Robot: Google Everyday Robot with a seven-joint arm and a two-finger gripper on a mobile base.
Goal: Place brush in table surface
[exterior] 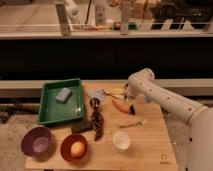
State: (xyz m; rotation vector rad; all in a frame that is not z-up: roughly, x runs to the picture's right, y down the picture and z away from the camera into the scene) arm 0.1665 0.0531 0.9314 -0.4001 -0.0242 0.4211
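The light tan wooden surface [150, 145], grain showing, carries everything here. Over its right side reaches the robot's bulky white arm [170, 102], bent down at the elbow. On the left sits a rectangular green plastic tray [55, 111], with a round purple bowl [36, 141] and a round orange bowl [64, 145] at the front edge. A long dark brown knobbly strand [97, 122] runs down the middle, and a tapered orange carrot [120, 105] lies near the back.

The claw [131, 104] hangs low at the carrot's right end. The small black piece just beside the carrot is the claw's own fingertip. From here I cannot tell how the claw is set, but it does not have the brush in hold.

The brush looks light and stiff. It is narrow enough to roll or pivot if pinched near an end, so the middle of its length seems the best place to take hold. It is dark, short and oblong, no longer than the carrot.
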